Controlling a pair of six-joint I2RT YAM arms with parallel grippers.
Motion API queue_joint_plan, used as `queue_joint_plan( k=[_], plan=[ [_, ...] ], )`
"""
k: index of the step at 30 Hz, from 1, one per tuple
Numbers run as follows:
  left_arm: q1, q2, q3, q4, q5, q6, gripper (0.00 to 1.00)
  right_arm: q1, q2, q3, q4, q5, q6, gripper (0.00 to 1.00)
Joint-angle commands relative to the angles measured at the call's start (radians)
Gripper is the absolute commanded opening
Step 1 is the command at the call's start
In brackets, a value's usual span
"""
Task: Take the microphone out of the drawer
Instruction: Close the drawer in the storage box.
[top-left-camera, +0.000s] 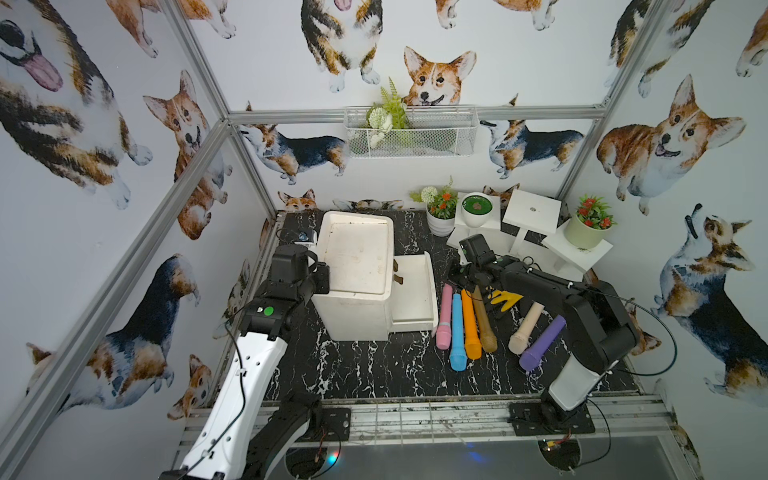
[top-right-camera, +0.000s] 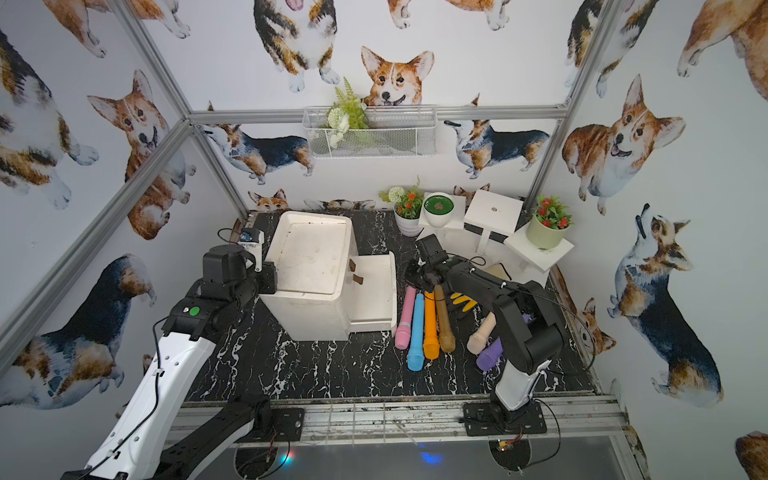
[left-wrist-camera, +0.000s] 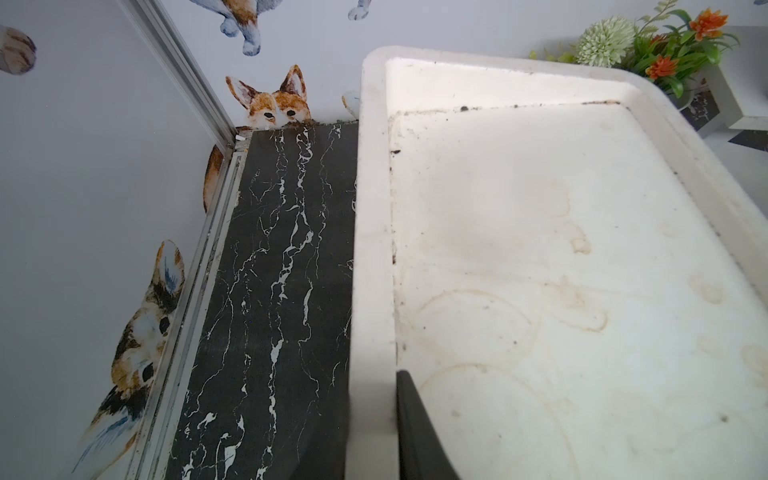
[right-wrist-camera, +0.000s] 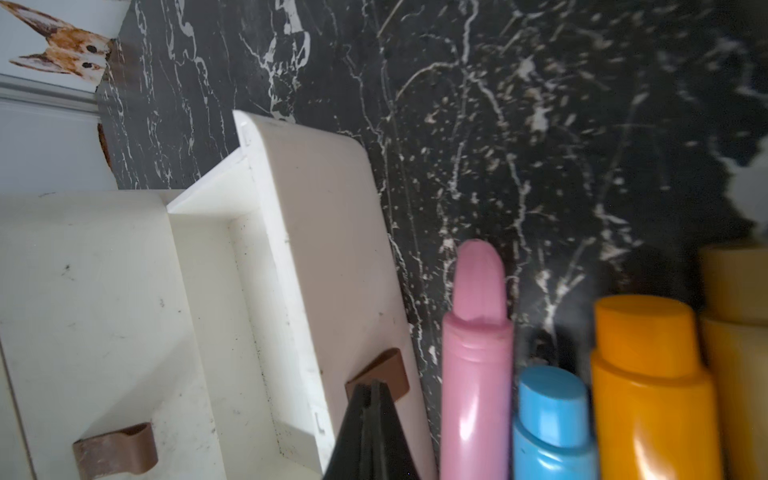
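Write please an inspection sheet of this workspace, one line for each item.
Surface: black marble tabletop, no spill seen.
Job's things: white drawer unit; its drawer pulled open, nothing seen inside; six toy microphones on the table beside it: pink, blue, orange, brown, beige, purple.
Clutter: yellow object beside the right arm, kind unclear.
Grippers: left gripper, fingers closed across the unit's top rim; right gripper shut, empty, near the drawer's brown handle.
Cables: black cable loops off the right arm; another runs along the left arm.
Surroundings: corgi-print walls, wire basket on the back wall, potted plants on white stands.
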Motion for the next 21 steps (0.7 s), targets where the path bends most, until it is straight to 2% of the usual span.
queue_joint_plan(
  k=[1, 21],
  plan=[
    [-0.001, -0.003, -0.002, -0.019, -0.006, 0.06, 0.0, 0.02, 0.052, 0.041, 0.034, -0.037, 0.017, 0.0],
    [-0.001, 0.004, -0.01, -0.011, 0.008, 0.046, 0.0, 0.166, 0.207, 0.16, 0.148, -0.127, 0.078, 0.0]
  ],
)
